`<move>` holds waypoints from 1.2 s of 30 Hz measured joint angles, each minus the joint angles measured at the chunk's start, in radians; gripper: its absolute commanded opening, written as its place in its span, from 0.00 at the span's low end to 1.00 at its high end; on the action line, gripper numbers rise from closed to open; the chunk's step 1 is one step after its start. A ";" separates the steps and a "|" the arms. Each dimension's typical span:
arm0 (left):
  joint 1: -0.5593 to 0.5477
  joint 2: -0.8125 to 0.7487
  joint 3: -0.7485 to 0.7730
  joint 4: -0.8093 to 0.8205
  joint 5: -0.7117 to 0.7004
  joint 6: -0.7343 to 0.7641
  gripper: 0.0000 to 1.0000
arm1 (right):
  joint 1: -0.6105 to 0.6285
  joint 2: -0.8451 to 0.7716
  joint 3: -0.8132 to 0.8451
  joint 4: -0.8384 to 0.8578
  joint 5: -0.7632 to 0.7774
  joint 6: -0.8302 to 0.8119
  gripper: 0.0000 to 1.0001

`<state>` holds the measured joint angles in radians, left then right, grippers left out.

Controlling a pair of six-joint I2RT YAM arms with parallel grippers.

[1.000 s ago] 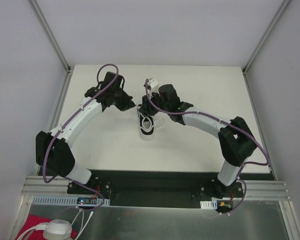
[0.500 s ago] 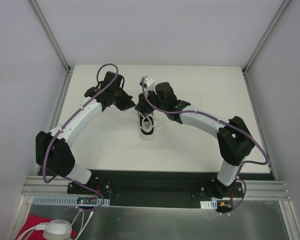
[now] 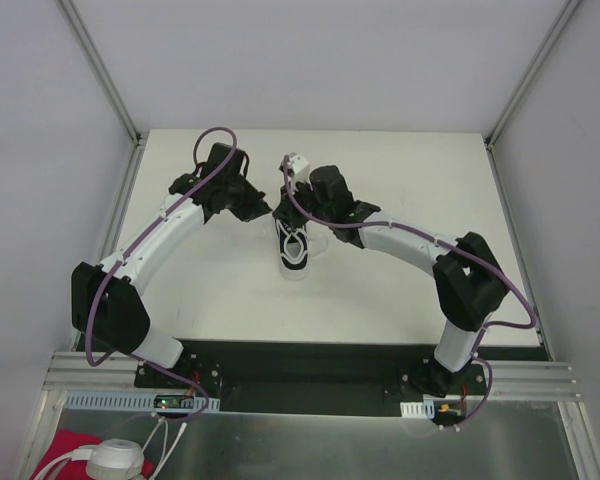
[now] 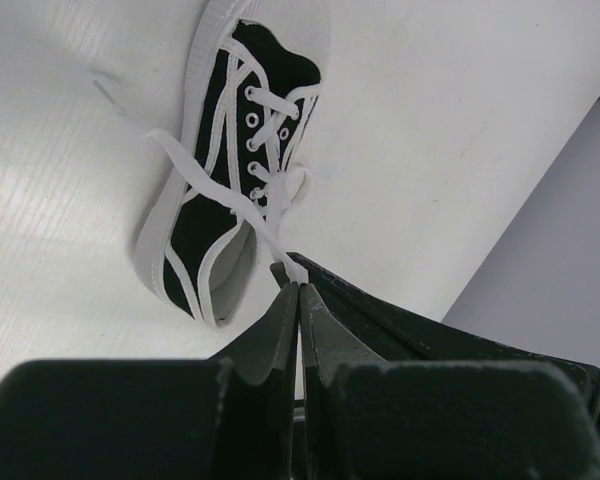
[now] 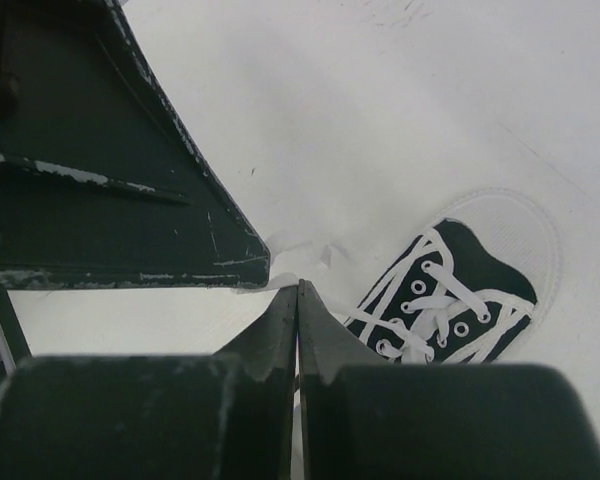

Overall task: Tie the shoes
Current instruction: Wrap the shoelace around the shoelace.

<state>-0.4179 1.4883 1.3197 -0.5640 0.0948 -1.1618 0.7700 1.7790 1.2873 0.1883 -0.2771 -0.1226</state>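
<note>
A small black shoe (image 3: 294,248) with a white sole lies near the table's middle, toe away from the arms. In the left wrist view the shoe (image 4: 242,150) lies ahead, and a long white lace (image 4: 215,180) rises from its eyelets to my left gripper (image 4: 299,288), which is shut on it. My right gripper (image 5: 298,287) is shut tip to tip against the left one, pinching a white lace end (image 5: 252,287); the shoe (image 5: 450,295) lies to its right. From above, both grippers (image 3: 268,210) (image 3: 281,213) meet over the toe end.
Grey walls enclose the white table (image 3: 410,290) on three sides. A metal rail (image 3: 520,378) with the arm bases runs along the near edge. A red cloth (image 3: 75,450) and a white round object (image 3: 115,460) lie below it at left.
My right gripper moved a little left toward the left gripper and then closed its jaws. The left gripper stayed shut on the lace, and the shoe has not moved.
</note>
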 measured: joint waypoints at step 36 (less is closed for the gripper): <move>-0.015 -0.034 -0.013 0.000 0.009 0.008 0.00 | -0.018 -0.049 -0.051 -0.014 0.003 -0.023 0.41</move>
<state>-0.4328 1.4548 1.3067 -0.5636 0.1040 -1.1542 0.7525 1.7302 1.2362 0.1745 -0.2745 -0.1455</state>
